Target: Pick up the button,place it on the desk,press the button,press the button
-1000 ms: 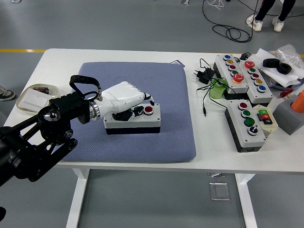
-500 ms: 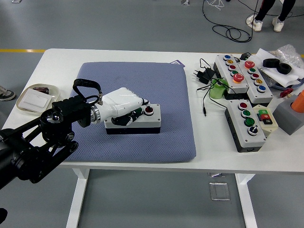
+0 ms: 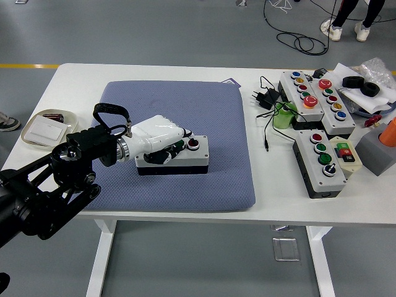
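Grey-and-black rigid plastic button box (image 3: 179,156) on the blue-grey padded mat (image 3: 229,124); my white left hand (image 3: 154,141) presses it with fingers curled, gripping nothing. Probably light; grasp its sides.

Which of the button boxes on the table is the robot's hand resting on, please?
The small button box on the blue mat, under the left hand; the others sit on the bare table at right.
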